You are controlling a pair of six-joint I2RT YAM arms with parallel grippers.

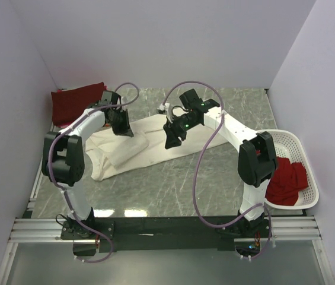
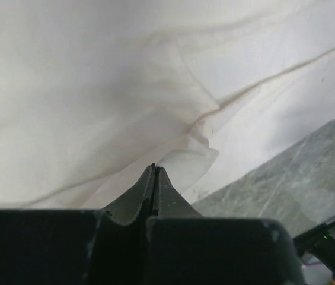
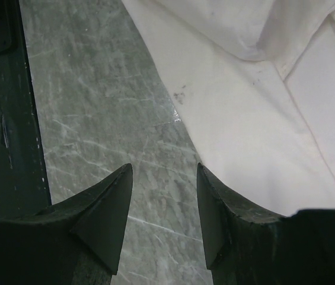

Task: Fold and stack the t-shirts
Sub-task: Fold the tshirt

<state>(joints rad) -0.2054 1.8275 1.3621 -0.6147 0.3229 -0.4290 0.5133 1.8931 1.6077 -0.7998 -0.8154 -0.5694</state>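
Folding barely started: large cream-white cloth t-shirt [image 1: 149,143] is spread rumpled at middle of surface [image 1: 155,193], left tool [image 2: 155,169] clenched at its fold, right tool [image 3: 164,202] released. Bright red shirts [image 1: 286,181] are piled in white lattice basket [image 1: 300,142].

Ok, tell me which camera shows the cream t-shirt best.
The top external view: nearly the whole cream t-shirt lies spread across the table there. The left wrist view shows mostly creased cloth up close; the right wrist view shows just one edge beside bare table.
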